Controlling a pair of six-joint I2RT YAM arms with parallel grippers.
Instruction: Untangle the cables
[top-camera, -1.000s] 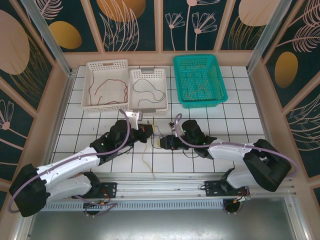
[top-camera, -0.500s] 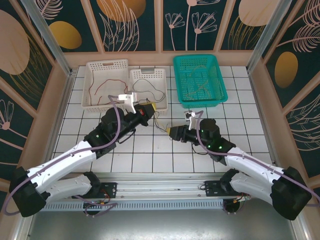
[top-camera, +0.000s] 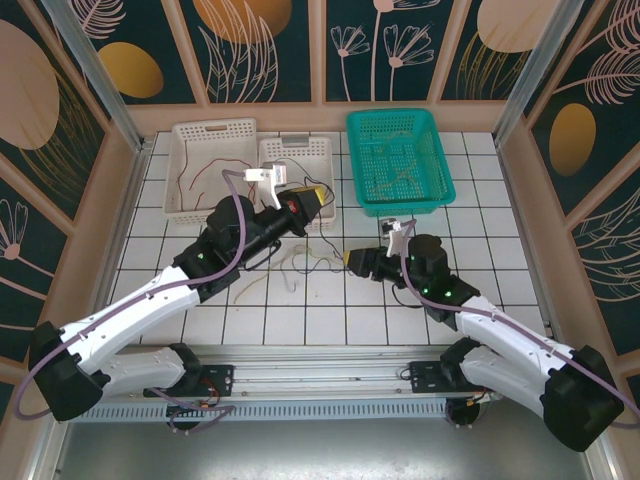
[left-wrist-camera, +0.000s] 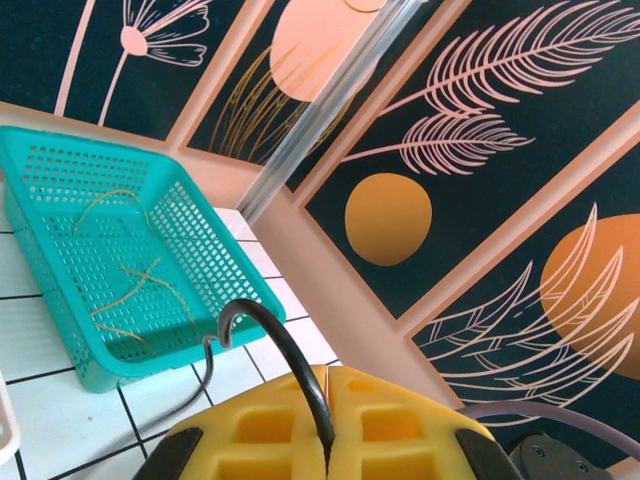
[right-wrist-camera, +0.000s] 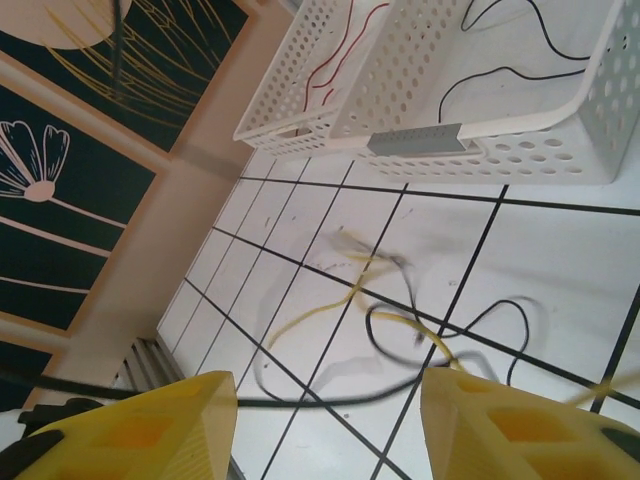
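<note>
My left gripper (top-camera: 312, 200) hangs raised in front of the white baskets. In the left wrist view its yellow fingers (left-wrist-camera: 328, 378) are shut on a thin black cable (left-wrist-camera: 272, 335) that arches up and droops down to the left. A loose tangle of black and yellow cables (top-camera: 300, 262) lies on the tiles between the arms. My right gripper (top-camera: 350, 262) is raised too, just right of that tangle. It stands open (right-wrist-camera: 328, 400) in the right wrist view, with a yellow cable (right-wrist-camera: 320, 310) and a black cable (right-wrist-camera: 385, 350) on the floor beyond the wide gap.
Two white baskets stand at the back: the left one (top-camera: 190, 165) holds red wires and the right one (top-camera: 322, 150) black wires. A teal basket (top-camera: 440, 165) with yellow-orange wires stands at back right. Dark walls with plant drawings enclose the tiled floor.
My left gripper has lifted and moved back-right, pulling the black cable up from the floor. The right gripper has drawn away to the right, and the tangle now lies spread out.
</note>
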